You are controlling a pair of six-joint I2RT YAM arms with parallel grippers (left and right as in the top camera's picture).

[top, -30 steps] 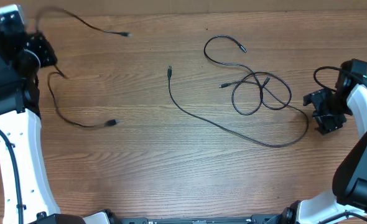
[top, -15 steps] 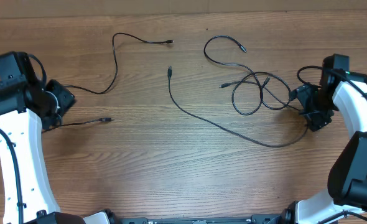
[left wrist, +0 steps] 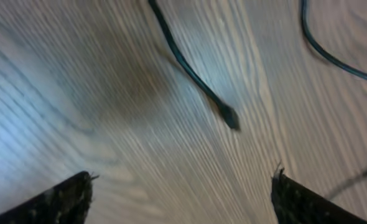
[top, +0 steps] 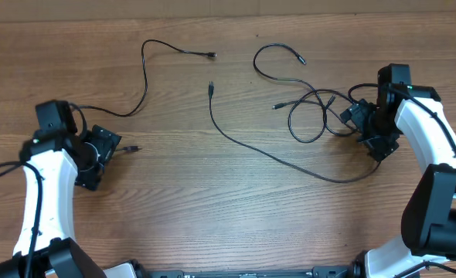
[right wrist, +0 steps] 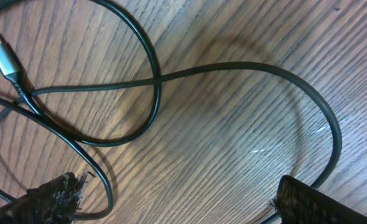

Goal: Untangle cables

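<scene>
1. Brown wood-grain table top (top: 212, 216) is filling the overhead frame, with one arm standing in at each side edge.
2. A tangled cluster of thin black flexible cables (top: 323, 116) is lying right of centre. Its overlapping loops are spreading mostly left-to-right across the frame.
3. A longer thin black cable (top: 274, 154) is trailing out of the cluster, running down along the lower right and then up-left to a plug near top centre.
4. The right gripper (top: 357, 121) is hovering just beside the cluster's right edge, jaws spread wide and gripping nothing.
5. In the right wrist view, a crossing of two black strands (right wrist: 157, 78) is sitting ahead of the fingertips. A silver-tipped plug (right wrist: 0, 53) is lying at the upper left of that view.
6. A separate thin black cable (top: 143, 77) is lying on its own at upper left, clear of the cluster.
7. The left gripper (top: 108, 147) is hanging at the lower left, jaws wide apart and empty. A small black plug (left wrist: 230, 117) is resting on the wood just ahead of it, not between the fingers.
8. Judgement: the right arm is the nearer one. The cluster is lying directly leftward of its jaws, while the left arm is sitting well apart across the table.
9. Judgement: the coming move is likely turning on reaching leftward and closing across a single strand, not across the crossing.
</scene>
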